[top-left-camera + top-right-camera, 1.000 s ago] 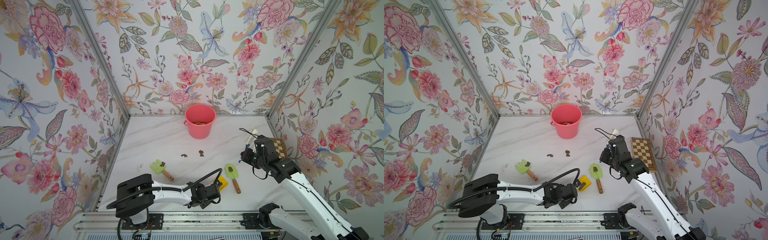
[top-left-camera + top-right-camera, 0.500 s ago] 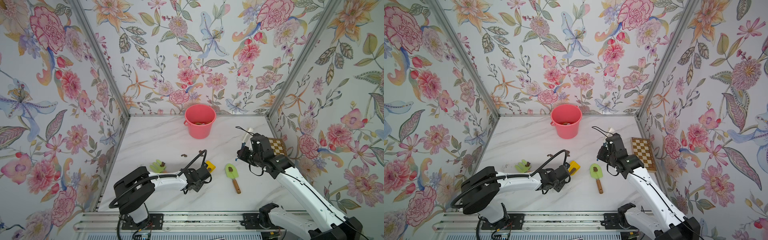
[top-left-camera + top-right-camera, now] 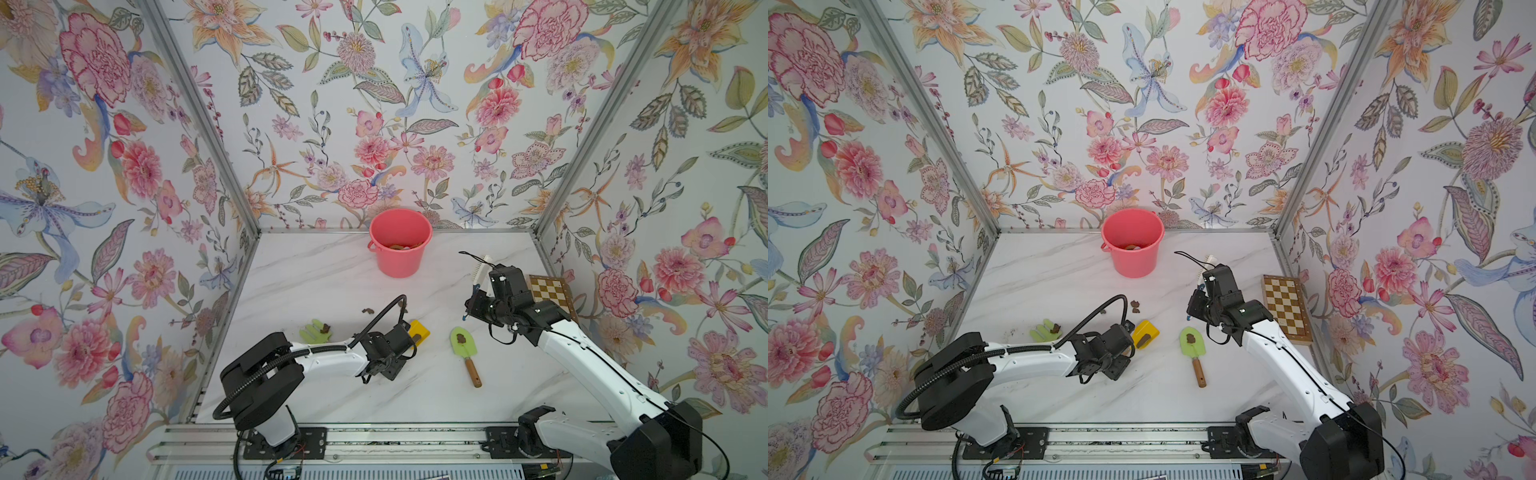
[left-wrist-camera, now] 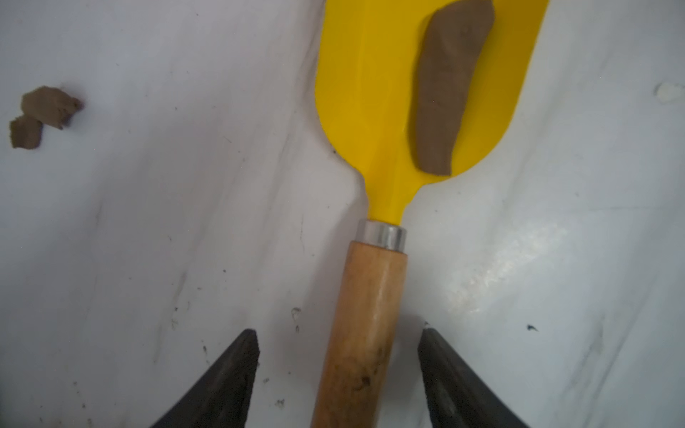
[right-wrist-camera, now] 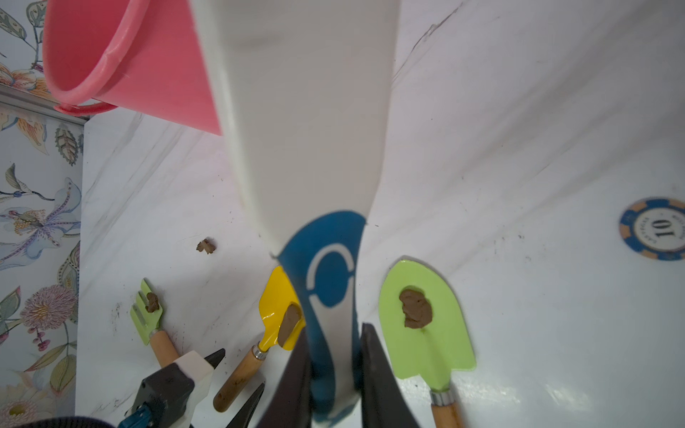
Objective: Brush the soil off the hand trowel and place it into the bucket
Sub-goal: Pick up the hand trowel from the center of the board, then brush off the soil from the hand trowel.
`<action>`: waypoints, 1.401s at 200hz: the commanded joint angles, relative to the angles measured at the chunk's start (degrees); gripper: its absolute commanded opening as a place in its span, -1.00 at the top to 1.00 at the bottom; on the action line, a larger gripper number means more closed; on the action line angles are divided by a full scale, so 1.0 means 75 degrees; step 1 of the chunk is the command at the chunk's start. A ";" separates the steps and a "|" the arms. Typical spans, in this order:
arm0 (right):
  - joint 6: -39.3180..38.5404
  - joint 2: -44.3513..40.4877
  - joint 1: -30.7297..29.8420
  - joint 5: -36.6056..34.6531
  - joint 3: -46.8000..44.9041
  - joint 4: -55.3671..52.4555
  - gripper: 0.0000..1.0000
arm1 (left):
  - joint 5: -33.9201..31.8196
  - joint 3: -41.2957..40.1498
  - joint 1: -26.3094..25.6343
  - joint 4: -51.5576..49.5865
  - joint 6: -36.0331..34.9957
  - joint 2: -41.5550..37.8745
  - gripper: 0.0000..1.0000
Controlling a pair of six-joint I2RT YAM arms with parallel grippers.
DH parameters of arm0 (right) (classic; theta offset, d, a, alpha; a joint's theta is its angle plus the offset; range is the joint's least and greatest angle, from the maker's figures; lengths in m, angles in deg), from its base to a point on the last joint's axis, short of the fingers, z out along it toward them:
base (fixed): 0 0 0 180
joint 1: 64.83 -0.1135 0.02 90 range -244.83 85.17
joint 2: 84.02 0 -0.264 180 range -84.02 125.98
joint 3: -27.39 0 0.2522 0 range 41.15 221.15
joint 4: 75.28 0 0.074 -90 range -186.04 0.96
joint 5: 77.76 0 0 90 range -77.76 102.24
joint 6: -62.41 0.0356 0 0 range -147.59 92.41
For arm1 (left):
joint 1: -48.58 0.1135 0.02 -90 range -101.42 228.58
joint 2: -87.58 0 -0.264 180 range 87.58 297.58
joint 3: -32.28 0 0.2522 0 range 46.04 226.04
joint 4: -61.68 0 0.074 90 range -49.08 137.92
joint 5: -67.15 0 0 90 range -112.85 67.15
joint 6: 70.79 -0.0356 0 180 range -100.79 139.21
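left gripper (image 4: 337, 331): jaws spread, straddling the wooden handle of the yellow trowel (image 4: 370, 92) with a gap on each side, so no grip. The trowel lies flat on the table (image 3: 324, 282), well clear of the bucket (image 3: 400, 257) on its robot side, with a soil lump (image 4: 444, 89) on the blade. right gripper (image 5: 335, 329): pinched on the white-and-blue brush (image 5: 296, 111), robot-side and right of the bucket.

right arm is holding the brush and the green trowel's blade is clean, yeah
Not quite: the green trowel is not clean. A brown lump of soil sits on its blade, as the right wrist view shows. The right fingers do hold the brush.
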 commanded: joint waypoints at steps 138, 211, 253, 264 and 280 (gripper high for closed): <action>-0.2046 0.1711 -0.0595 0.1965 0.1101 -0.0717 0.94 | 0.0150 0.1602 0.0275 -0.3396 -0.1104 -0.0998 0.69; -0.3087 0.2456 -0.1765 0.3415 0.1752 -0.1904 0.96 | -0.0301 0.3577 0.0450 -0.5513 -0.2081 -0.0423 0.72; -0.3027 0.2749 -0.2192 0.3763 0.1592 -0.1906 0.98 | -0.0384 0.3556 0.0448 -0.5369 -0.2059 -0.0460 0.70; -0.2990 0.2805 -0.2346 0.3812 0.1626 -0.1902 0.99 | -0.0417 0.3548 0.0447 -0.5355 -0.2082 -0.0443 0.70; -0.2948 0.2939 -0.2533 0.3916 0.1676 -0.1894 0.98 | -0.0441 0.3528 0.0452 -0.5300 -0.2082 -0.0421 0.70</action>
